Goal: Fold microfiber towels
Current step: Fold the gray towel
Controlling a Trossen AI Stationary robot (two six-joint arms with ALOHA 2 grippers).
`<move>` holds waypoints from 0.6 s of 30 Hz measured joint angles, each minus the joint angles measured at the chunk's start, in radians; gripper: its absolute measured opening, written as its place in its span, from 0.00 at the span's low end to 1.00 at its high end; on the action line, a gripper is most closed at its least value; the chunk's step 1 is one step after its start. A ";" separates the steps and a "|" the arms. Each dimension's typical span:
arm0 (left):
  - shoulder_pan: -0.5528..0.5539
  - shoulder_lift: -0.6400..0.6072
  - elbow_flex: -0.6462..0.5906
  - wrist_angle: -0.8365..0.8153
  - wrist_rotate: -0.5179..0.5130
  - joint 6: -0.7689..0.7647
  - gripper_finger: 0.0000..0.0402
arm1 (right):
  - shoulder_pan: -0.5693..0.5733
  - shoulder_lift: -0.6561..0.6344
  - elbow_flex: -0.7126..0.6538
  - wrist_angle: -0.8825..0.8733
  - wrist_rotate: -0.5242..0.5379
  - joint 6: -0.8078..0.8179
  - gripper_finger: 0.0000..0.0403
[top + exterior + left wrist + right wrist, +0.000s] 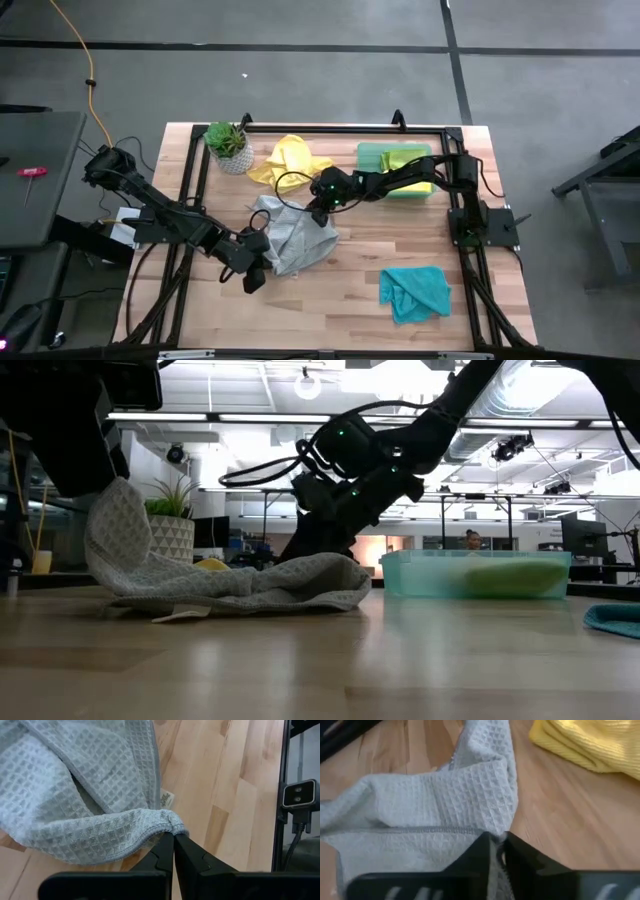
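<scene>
Pinching grey towel (290,235) mid-surface, just below the yellow towel (288,158).
Left gripper (173,836) clamped on one corner, right gripper (497,840) nipping opposite edge; lift evenly, keep edges aligned w/ no slack.

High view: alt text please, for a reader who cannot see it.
Both grippers grip a crumpled grey towel mid-table: the left gripper at its near-left corner, the right gripper at its far-right edge. A yellow towel, potted plant and green tray lie behind; a teal towel lies front right.
</scene>
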 joint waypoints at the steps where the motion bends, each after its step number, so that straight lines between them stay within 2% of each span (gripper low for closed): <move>1: 0.002 -0.007 0.000 -0.002 0.008 0.001 0.00 | -0.002 -0.001 0.000 0.008 -0.006 0.008 0.05; 6: 0.050 -0.110 0.000 -0.040 0.045 0.045 0.00 | -0.013 -0.086 -0.001 -0.031 -0.046 0.029 0.01; 11: 0.169 -0.305 0.003 -0.060 0.024 0.078 0.00 | -0.013 -0.285 -0.001 -0.226 -0.036 -0.058 0.00; 15: 0.302 -0.441 0.051 -0.066 -0.001 0.134 0.00 | 0.004 -0.478 -0.001 -0.380 0.028 -0.104 0.00; 18: 0.410 -0.494 0.124 -0.061 -0.008 0.222 0.00 | 0.025 -0.613 -0.001 -0.473 0.114 -0.106 0.00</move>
